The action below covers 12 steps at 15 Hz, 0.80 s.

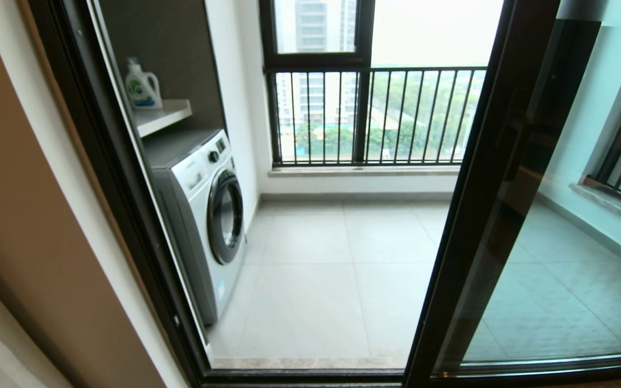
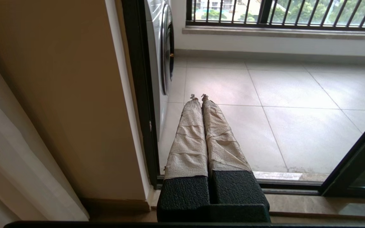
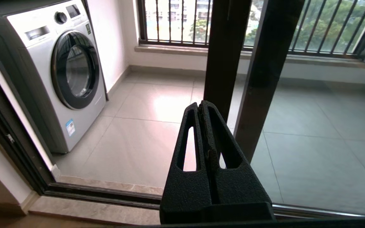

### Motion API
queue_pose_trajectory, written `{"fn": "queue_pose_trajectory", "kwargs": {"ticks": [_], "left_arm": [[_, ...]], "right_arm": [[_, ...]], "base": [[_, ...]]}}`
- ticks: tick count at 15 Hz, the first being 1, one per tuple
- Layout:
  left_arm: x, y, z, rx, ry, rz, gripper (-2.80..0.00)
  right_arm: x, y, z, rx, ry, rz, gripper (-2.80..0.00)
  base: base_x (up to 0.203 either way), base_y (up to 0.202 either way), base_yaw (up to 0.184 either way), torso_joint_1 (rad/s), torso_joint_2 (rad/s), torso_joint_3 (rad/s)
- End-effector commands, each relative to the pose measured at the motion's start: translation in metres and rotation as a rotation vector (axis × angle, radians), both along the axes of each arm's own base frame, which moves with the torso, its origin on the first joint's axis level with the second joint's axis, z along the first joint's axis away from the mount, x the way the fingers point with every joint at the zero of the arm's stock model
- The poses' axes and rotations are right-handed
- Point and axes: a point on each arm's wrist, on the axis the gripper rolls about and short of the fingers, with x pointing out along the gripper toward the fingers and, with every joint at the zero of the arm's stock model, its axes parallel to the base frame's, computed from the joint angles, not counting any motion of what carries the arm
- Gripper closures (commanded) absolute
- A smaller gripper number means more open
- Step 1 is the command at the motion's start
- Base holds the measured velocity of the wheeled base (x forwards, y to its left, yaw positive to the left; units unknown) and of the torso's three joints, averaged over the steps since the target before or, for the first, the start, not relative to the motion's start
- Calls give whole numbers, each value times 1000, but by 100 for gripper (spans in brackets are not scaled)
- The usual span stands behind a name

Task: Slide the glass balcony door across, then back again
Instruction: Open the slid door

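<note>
The glass balcony door (image 1: 480, 205) stands slid over to the right, its dark stile slanting down the right half of the head view with tinted glass (image 1: 564, 258) beyond it. To its left the doorway is open onto the tiled balcony. Neither gripper shows in the head view. In the right wrist view my right gripper (image 3: 201, 106) is shut on nothing, its black tips just in front of the door's dark stile (image 3: 266, 79); whether they touch I cannot tell. My left gripper (image 2: 199, 96), fingers wrapped in beige cloth, is shut and empty, low by the left jamb (image 2: 139, 95).
A white washing machine (image 1: 208, 215) stands inside the balcony on the left, with a detergent bottle (image 1: 142, 86) on a shelf above. The black-barred railing window (image 1: 375, 118) closes the far side. A dark floor track (image 1: 305, 375) runs along the threshold. A curtain (image 2: 11, 158) hangs at my left.
</note>
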Motion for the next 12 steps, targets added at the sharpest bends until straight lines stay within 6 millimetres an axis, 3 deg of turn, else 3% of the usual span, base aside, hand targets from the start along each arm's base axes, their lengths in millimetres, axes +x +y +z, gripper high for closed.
{"fn": "queue_pose_trajectory", "kwargs": {"ticks": [1,8,12], "left_arm": [[0,0,0,0,2,1,0],[0,0,0,0,3,1,0],[0,0,0,0,2,1,0]], "right_arm": [[74,2,39,-3,195,40,0],[276,12,81,2,166,100,0],[369,16,76,4,130,98,0]], "base": [[0,0,0,0,0,0],[0,0,0,0,0,0],[0,0,0,0,0,0]]}}
